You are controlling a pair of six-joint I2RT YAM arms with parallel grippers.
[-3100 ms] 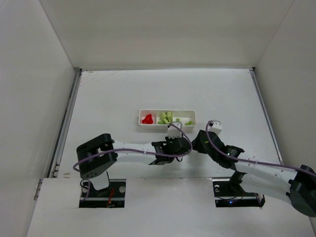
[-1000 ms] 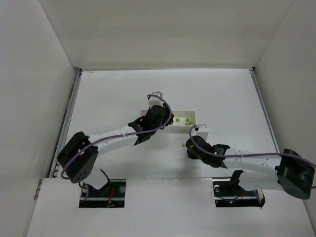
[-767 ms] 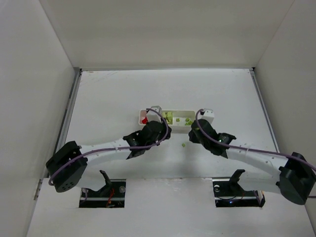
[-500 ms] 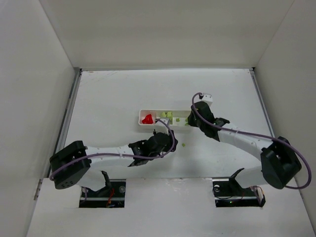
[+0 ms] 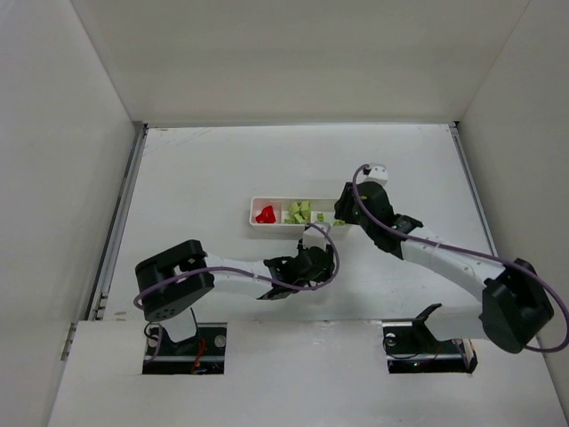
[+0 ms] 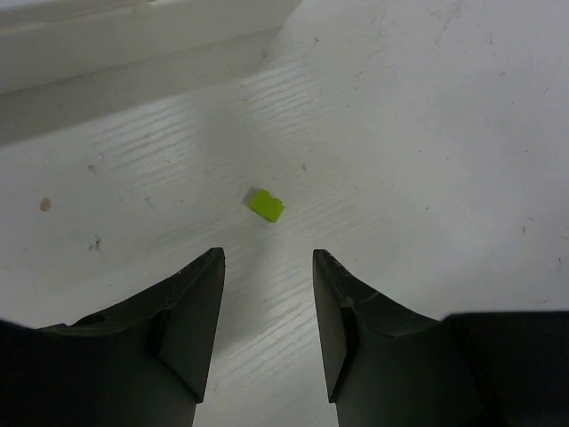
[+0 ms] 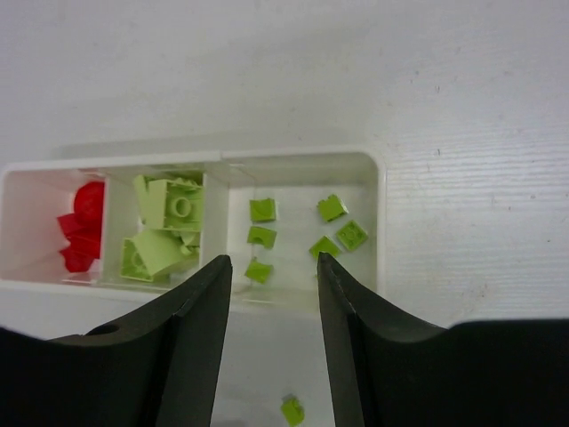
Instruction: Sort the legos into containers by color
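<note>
The white tray (image 7: 379,222) holds red legos (image 7: 80,228) in its left compartment, pale yellow-green ones (image 7: 165,228) in the middle and several brighter green ones (image 7: 302,229) on the right. One bright green brick (image 6: 267,205) lies loose on the table in front of the tray; it also shows in the right wrist view (image 7: 292,410). My left gripper (image 6: 267,267) is open and empty, low over the table, just short of that brick. My right gripper (image 7: 274,265) is open and empty, above the tray's near wall by the right compartment.
In the top view the tray (image 5: 252,212) lies mid-table, its right end hidden by my right gripper (image 5: 345,213). My left gripper (image 5: 322,256) sits just in front of the tray. White walls enclose the table on three sides.
My left gripper has drawn back from the tray to the loose green brick in front of it. My right gripper has moved from the near table up over the tray's right end.
</note>
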